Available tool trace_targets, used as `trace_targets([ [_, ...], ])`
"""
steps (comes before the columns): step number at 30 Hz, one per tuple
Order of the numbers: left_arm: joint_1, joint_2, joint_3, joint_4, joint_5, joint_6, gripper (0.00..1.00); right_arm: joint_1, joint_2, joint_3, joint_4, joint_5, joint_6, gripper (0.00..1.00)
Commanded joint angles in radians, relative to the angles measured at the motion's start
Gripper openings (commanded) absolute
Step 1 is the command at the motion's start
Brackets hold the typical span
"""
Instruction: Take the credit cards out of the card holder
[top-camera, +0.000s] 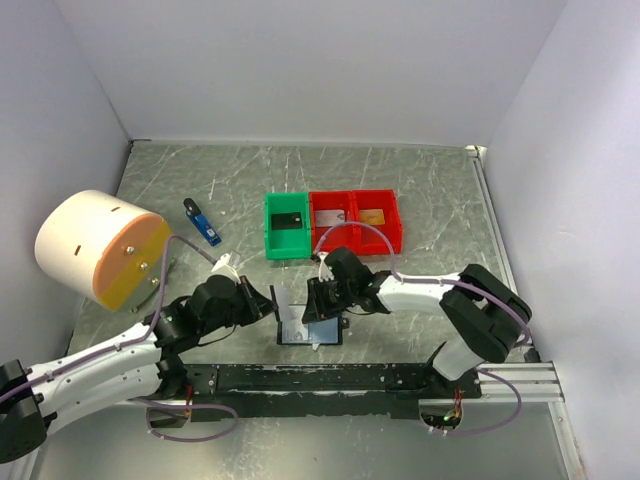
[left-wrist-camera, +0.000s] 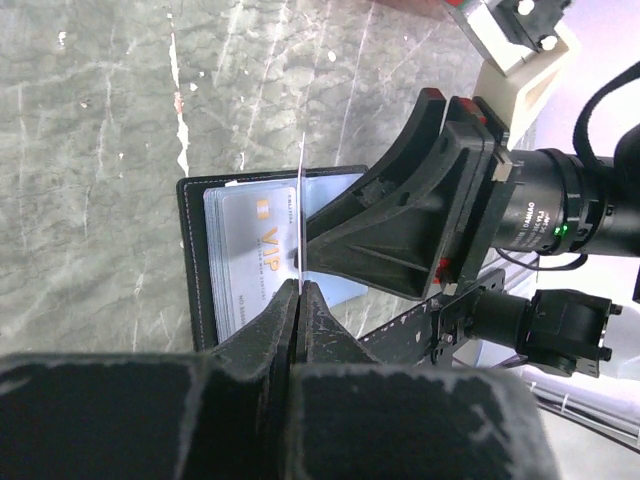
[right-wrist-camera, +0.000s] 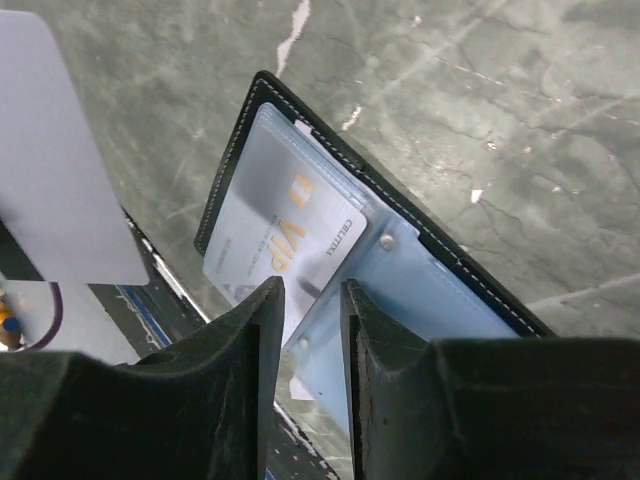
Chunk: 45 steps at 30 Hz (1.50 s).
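card holder (right-wrist-camera: 240, 150): flat black folding wallet, pale stitched edge, lying open on the grey marbled bench (top-camera: 420, 180) near its front edge, between the two arms. inside are pale blue-clear plastic sleeves (right-wrist-camera: 420, 300), glossy, with a small metal snap stud (right-wrist-camera: 387, 241) set in them.

vip card (right-wrist-camera: 280, 230): silvery grey-white plastic, rounded corners, tucked in the top sleeve. "vip" in orange-gold letters; the smaller print is too fine to read.

left hand (left-wrist-camera: 300, 285): matte black fingers pressed together on the lower edge of a thin grey-white card (left-wrist-camera: 301, 190), which stands upright beside the holder. the card is seen edge-on from the left wrist; its face shows a black stripe from the right wrist.

right hand (right-wrist-camera: 312, 290): fingers a narrow gap apart, nothing between them, tips over the sleeve and the vip card's edge. contact cannot be told.

behind: green bin (top-camera: 269, 225) with a black card (top-camera: 288, 222); one red bin (top-camera: 332, 240) with a silvery card (top-camera: 330, 217); the other red bin (top-camera: 395, 225) with an orange-gold card (top-camera: 372, 217).
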<state>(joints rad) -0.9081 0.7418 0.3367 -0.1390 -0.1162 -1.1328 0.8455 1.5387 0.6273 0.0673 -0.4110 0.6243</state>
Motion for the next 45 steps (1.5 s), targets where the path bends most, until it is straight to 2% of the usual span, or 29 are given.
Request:
trace_targets([
  [1, -0.006, 0.031, 0.013, 0.074, 0.053, 0.064, 0.07, -0.022, 0.011, 0.001, -0.067, 0.057, -0.048, 0.30],
  [6, -0.007, 0.094, 0.038, 0.153, 0.124, 0.120, 0.07, -0.036, -0.104, -0.028, 0.006, 0.013, -0.035, 0.33],
  [10, -0.008, 0.083, 0.022, 0.230, 0.156, 0.149, 0.07, -0.046, -0.276, -0.066, 0.027, 0.103, -0.017, 0.48],
  [13, -0.009, 0.075, 0.000, 0.302, 0.195, 0.159, 0.07, -0.082, -0.394, -0.115, 0.034, 0.170, 0.004, 0.55],
  [16, -0.010, 0.074, -0.025, 0.388, 0.241, 0.156, 0.07, -0.132, -0.518, -0.202, 0.087, 0.270, 0.096, 0.72],
  [21, -0.014, 0.067, -0.052, 0.480, 0.270, 0.148, 0.07, -0.153, -0.763, -0.372, 0.258, 0.318, 0.136, 0.79],
  [24, -0.015, 0.061, -0.062, 0.522, 0.286, 0.153, 0.07, -0.172, -0.866, -0.350, 0.156, 0.321, 0.091, 0.88],
  [26, -0.016, 0.063, -0.066, 0.554, 0.301, 0.155, 0.07, -0.203, -0.898, -0.346, 0.115, 0.304, 0.081, 0.89],
  [28, -0.016, 0.075, -0.067, 0.582, 0.318, 0.154, 0.07, -0.272, -0.920, -0.373, 0.113, 0.229, 0.091, 0.90],
  [32, -0.017, 0.104, -0.071, 0.625, 0.345, 0.146, 0.07, -0.443, -0.867, -0.430, 0.360, -0.168, 0.190, 0.90],
  [36, -0.017, 0.131, -0.082, 0.701, 0.368, 0.135, 0.07, -0.468, -0.752, -0.426, 0.569, -0.392, 0.258, 0.85],
  [39, -0.018, 0.151, -0.086, 0.753, 0.383, 0.129, 0.07, -0.466, -0.712, -0.431, 0.676, -0.466, 0.314, 0.81],
  [45, -0.019, 0.188, -0.113, 0.890, 0.393, 0.099, 0.07, -0.439, -0.663, -0.402, 0.626, -0.466, 0.291, 0.74],
])
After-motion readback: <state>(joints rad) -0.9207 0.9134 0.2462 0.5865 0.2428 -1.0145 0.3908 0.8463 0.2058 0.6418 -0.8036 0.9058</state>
